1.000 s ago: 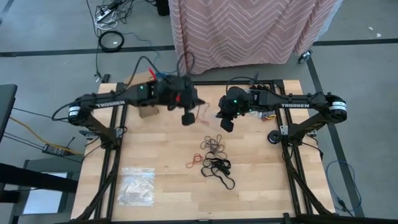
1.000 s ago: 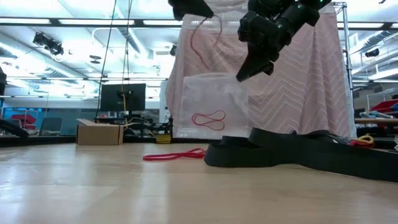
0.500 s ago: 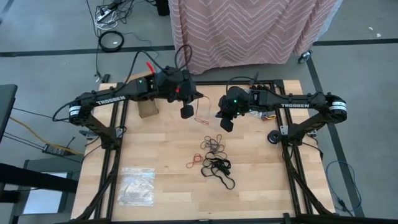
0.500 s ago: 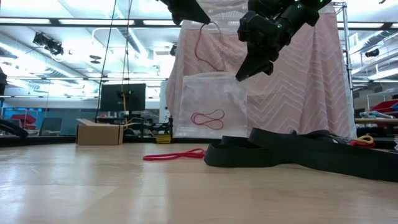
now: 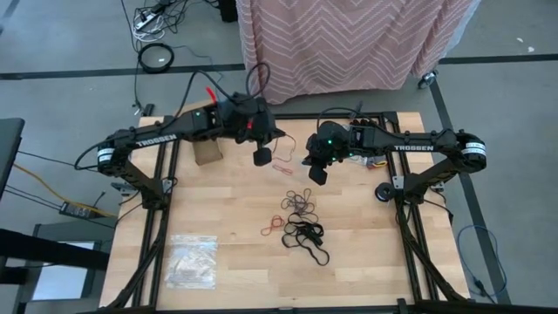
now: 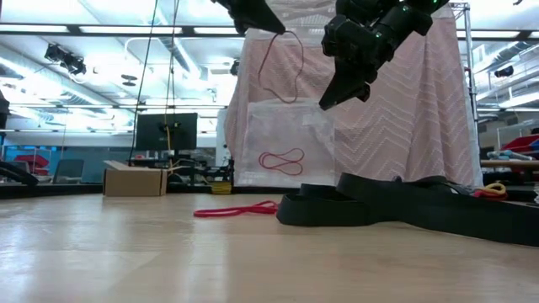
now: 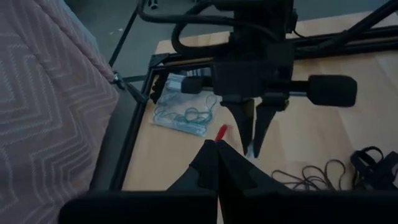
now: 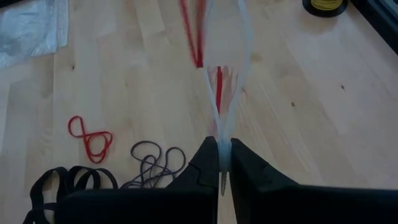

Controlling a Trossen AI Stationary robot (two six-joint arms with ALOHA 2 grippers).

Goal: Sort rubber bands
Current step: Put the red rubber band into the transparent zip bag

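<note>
**Two pincers up high, one with a red band**

The left pincer (image 6: 271, 25) is pressed together on a thin red rubber band loop (image 6: 282, 69), which hangs in the air. The right pincer (image 8: 222, 167) pinches the top of a clear crinkly plastic bag (image 6: 286, 143). More small rubber bands (image 5: 301, 224), red, brown and black, lie on the wooden tabletop (image 5: 235, 227) below.

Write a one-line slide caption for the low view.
Left gripper dangles a red rubber band beside the right gripper holding a clear bag.
</note>
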